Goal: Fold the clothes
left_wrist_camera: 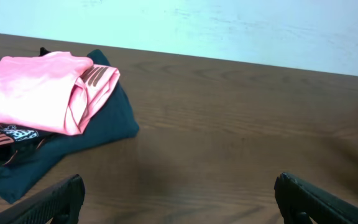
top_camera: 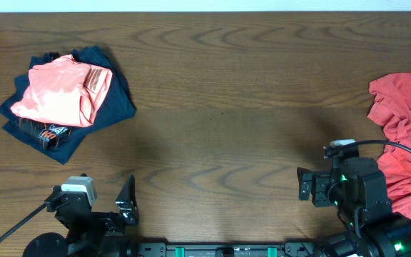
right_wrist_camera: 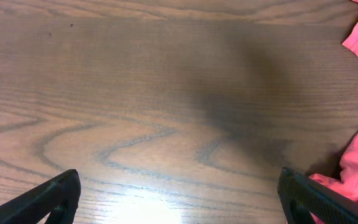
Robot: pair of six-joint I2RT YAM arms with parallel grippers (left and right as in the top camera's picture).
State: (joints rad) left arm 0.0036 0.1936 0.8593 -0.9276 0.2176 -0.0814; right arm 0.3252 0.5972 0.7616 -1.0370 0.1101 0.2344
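Left gripper [left_wrist_camera: 179, 208]: spread wide, empty, over bare wood at near edge of table [top_camera: 220, 143], left side. Right gripper [right_wrist_camera: 179, 202]: same, fully apart, pinching nothing, near edge toward right, just beside coral-red shirt [top_camera: 405, 135]; contact w/ cloth impossible to tell.

Progress, judged from layout: prob. past halfway.
- Done: salmon-pink T-shirt [top_camera: 56, 93] folded into compact packet, on top of stack near far-left corner.
- Under it: navy garment [top_camera: 116, 100], also folded flat, plus black printed item [top_camera: 48, 134] poking out at stack's near side.
- Left to do: coral-red shirt, unfolded, crumpled heap at right edge, partly out of frame, partly hidden behind right arm.
- No other loose clothes seen on table.
- Likely next: spread coral heap flat at centre before any fold.

Look of pink T-shirt: pale, slightly glossy under light, soft rounded fold edges. Darker striped patch showing on right side, maybe print or turned-up hem, too small to tell. A bit skewed on navy layer, not squared to it. Clearly lighter than coral heap. Fold fairly neat, no trailing ends. Well apart from both grippers.
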